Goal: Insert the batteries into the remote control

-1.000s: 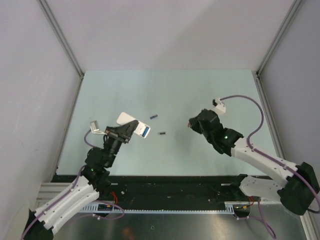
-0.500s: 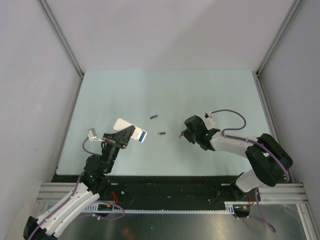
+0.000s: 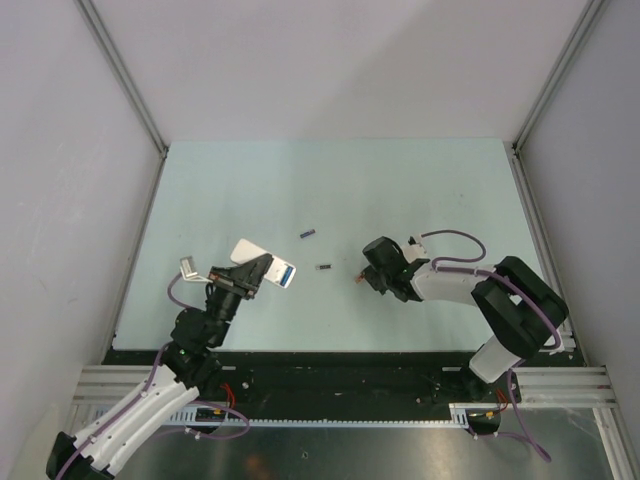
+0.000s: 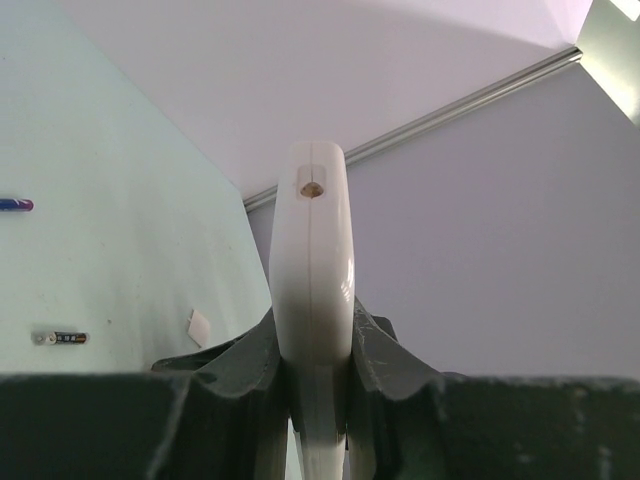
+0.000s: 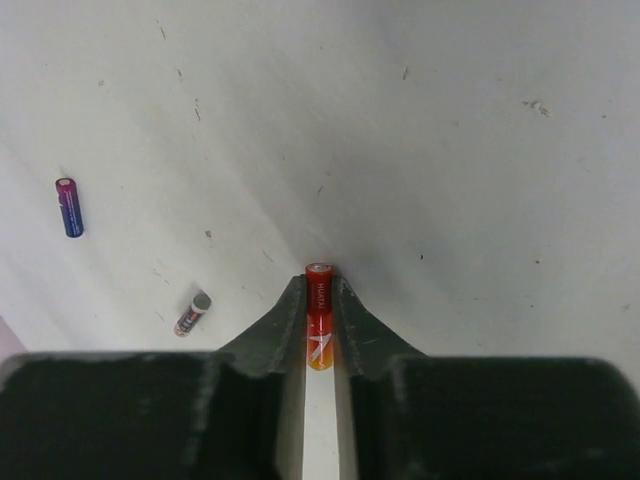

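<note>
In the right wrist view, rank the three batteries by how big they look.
Largest: red battery, though it sits nearest the camera, between the jaws.
Next: blue-purple battery, then dark grey battery.

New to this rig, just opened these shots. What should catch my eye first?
The left gripper clamps the white remote control edge-on at the left of the table. The right gripper pinches a red battery near the middle, a purple battery and a dark grey battery lying loose between the grippers.
</note>
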Robot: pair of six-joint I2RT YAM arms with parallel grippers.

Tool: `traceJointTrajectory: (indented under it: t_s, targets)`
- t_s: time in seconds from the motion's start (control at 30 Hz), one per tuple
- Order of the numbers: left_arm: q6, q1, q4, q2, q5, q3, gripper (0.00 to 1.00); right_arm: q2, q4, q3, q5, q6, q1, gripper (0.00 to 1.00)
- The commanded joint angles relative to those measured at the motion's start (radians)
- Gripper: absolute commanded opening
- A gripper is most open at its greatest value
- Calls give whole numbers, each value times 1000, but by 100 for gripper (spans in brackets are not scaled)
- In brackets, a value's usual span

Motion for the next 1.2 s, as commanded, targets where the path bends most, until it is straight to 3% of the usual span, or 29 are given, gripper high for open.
traceJointTrajectory:
  t_s: [0.0,0.37,0.47,0.5,0.77,0.97,1.17]
  targets:
    - [-25,3,16,16,8,25,0,19,12,26,-4,4,-8,21]
    - [-14,3,11,10,12,15,0,-40,-45,39,-46,-116,-13,42]
    - [3,5,1,19,20,25,0,-109,-106,65,-46,-239,-10,46]
    - [9,5,-1,21,23,26,0,-152,-116,71,-47,-351,-10,47]
    - [34,5,-6,62,86,32,0,-128,-117,194,-220,-996,-30,46]
    - [41,5,-12,46,129,12,0,48,-151,289,-231,-1155,-8,41]
    - [58,5,-53,9,132,18,0,88,-94,305,-202,-1207,35,41]
